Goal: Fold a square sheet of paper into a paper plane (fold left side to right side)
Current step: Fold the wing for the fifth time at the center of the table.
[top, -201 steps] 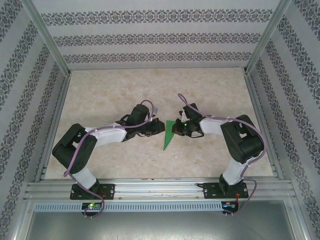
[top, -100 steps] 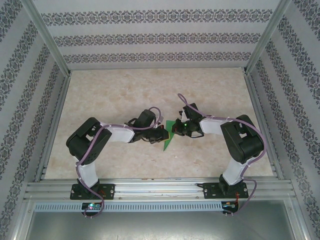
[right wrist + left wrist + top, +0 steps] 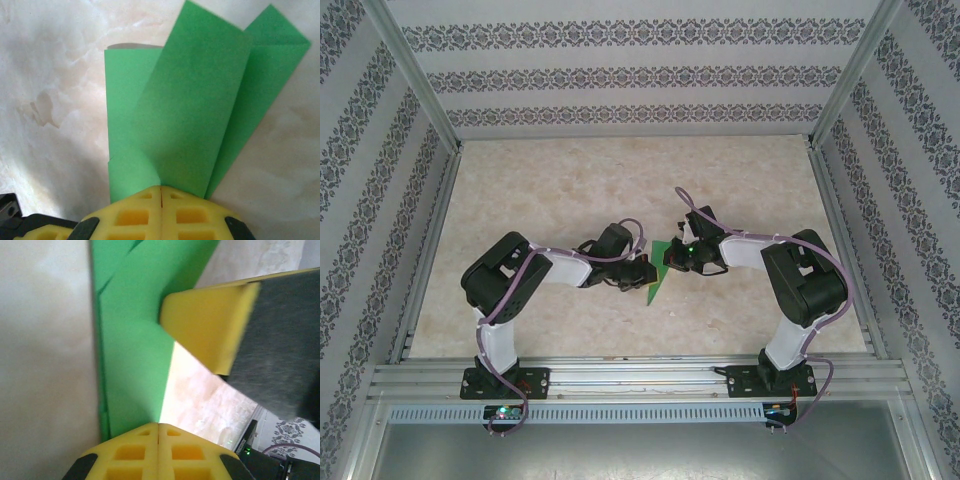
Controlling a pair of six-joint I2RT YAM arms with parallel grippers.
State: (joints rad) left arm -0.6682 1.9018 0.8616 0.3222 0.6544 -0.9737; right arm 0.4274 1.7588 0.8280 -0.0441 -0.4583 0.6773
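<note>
The pale marbled worktop (image 3: 550, 190) carries both arms, which reach in toward its middle. There the paper plane (image 3: 657, 284) lies, a green folded wedge with its point toward the arm bases. The right hand (image 3: 161, 188), fingers pressed together, pinches the plane's layers where they meet. The left hand (image 3: 159, 426), also pressed together, sits at the plane's edge; whether it grips paper is unclear.

From above, the paper plane (image 3: 657, 287) was too small for its folds to be read, and its wide end lay partly hidden under the right gripper (image 3: 676, 262). In the left wrist view it ran off the top edge beside a blurred yellow pad (image 3: 210, 325). In the right wrist view its near end was covered by fingertips.
</note>
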